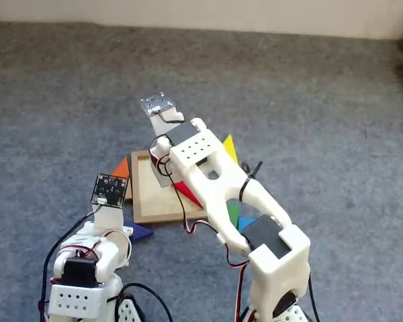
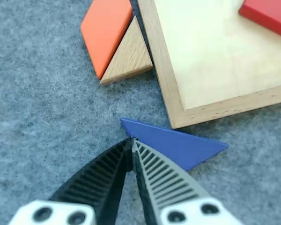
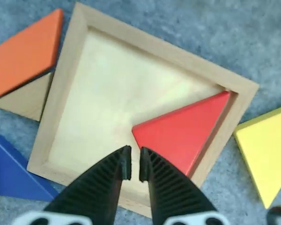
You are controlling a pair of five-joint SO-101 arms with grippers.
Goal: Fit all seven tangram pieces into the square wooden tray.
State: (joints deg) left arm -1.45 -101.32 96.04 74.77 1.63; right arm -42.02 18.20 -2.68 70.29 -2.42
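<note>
Nudging the red triangle [image 3: 187,133], lying in the tray [image 3: 61,93], flush against its wall suits the right gripper [image 3: 135,164] (jaws barely parted, holding nothing): push low and gently, without tipping it.

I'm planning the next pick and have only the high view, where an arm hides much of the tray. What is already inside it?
Observer: Just a red triangle, along one side of the tray.
Operator: What is beside the orange piece?
Observer: A plain wooden triangle, edge to edge with the orange piece, on the carpet outside the tray.
Operator: And the left hand?
Observer: Its tips sit at a corner of the blue triangle, which lies on the carpet by the tray's corner.
</note>
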